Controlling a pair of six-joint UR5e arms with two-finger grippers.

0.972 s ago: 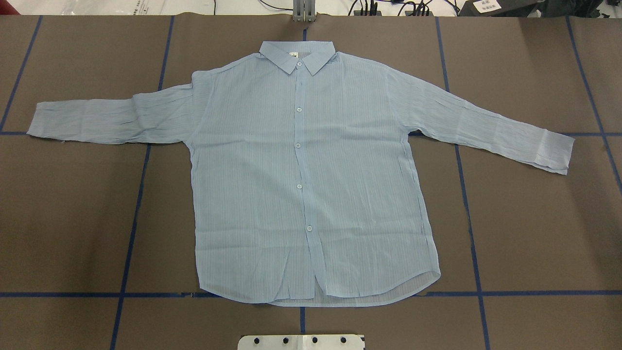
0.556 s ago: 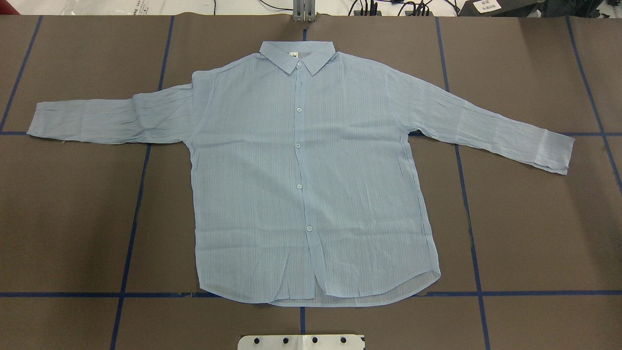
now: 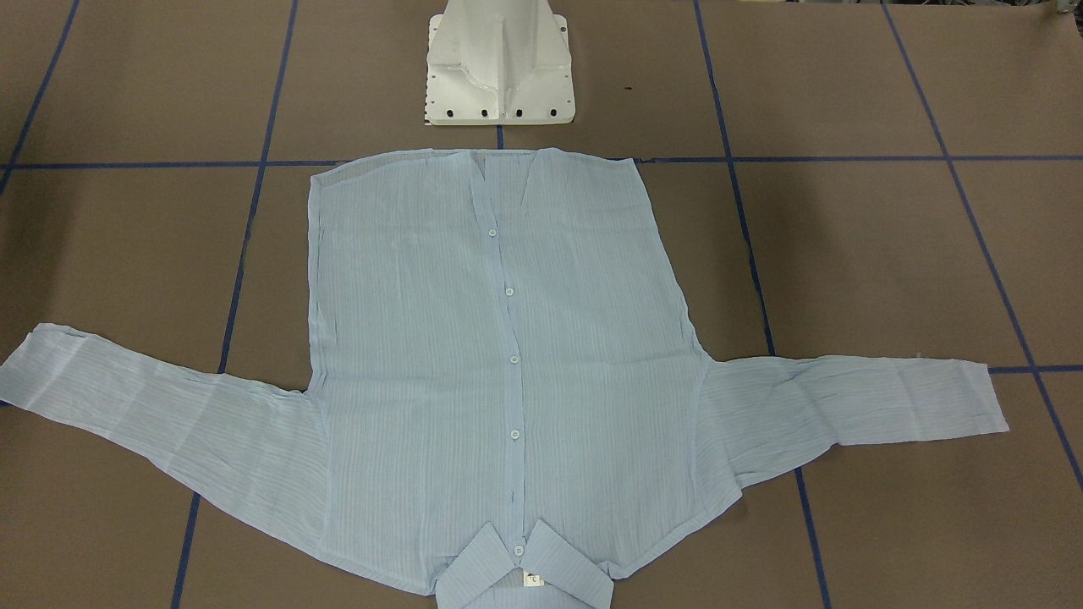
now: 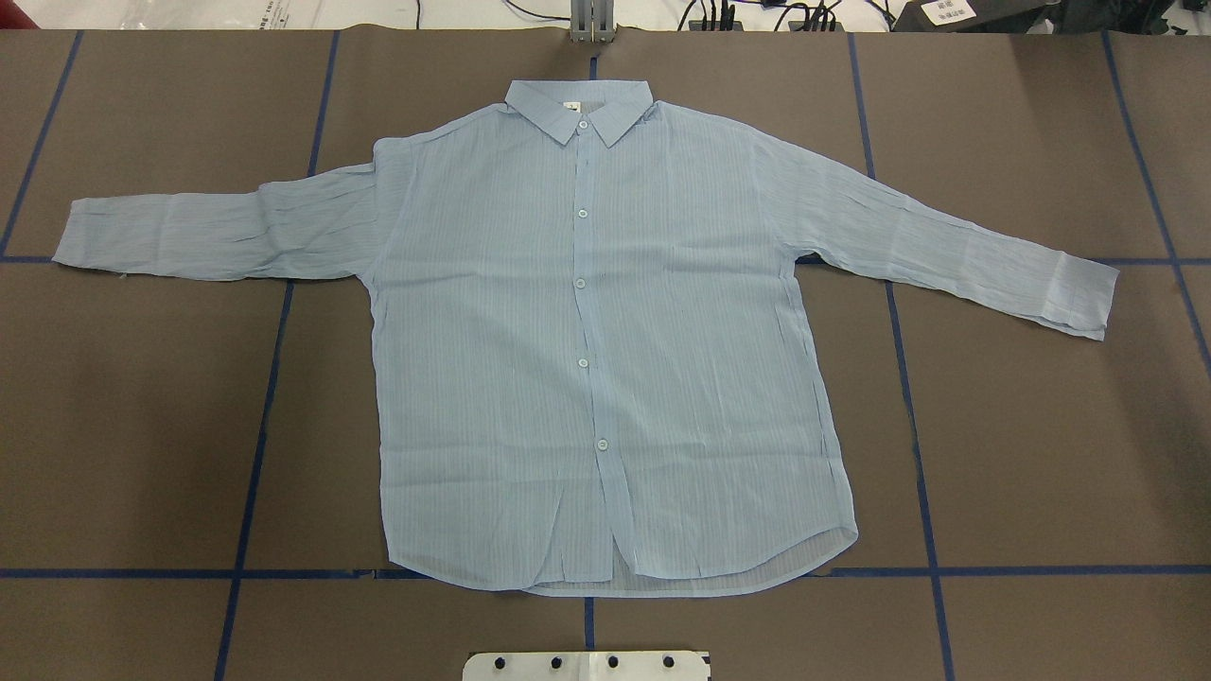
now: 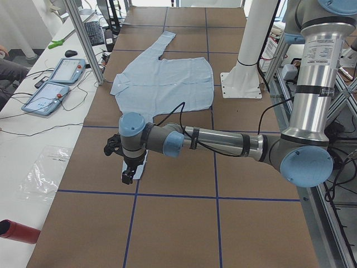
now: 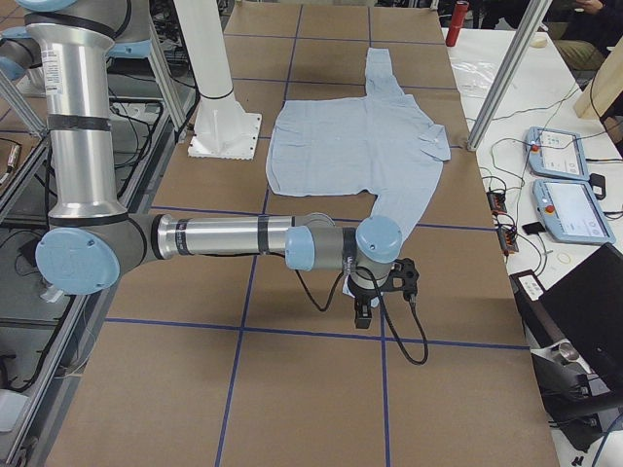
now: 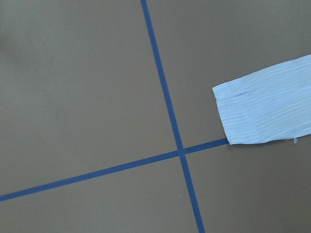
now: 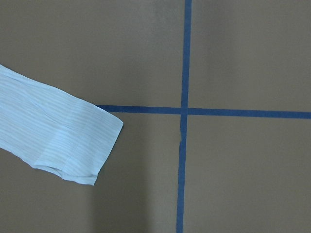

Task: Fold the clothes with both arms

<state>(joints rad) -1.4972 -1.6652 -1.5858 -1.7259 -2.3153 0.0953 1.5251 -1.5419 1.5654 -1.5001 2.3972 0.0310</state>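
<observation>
Shirt lies flat, buttoned and front up on the brown tabletop, collar away from the white pedestal, hem just before it, sleeves spread to either side. We log the left gripper raised beside the left cuff and the right gripper raised beside the right cuff. Only the side views show them, so we cannot tell whether either gripper is spread or pressed together.

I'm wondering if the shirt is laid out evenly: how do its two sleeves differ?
The left sleeve runs almost straight sideways; the right sleeve slants toward the hem. The left sleeve's cuff lies mostly on the collar side of the blue tape line, the right sleeve's cuff on the hem side. Both lie flat, unfolded, pale blue.
</observation>
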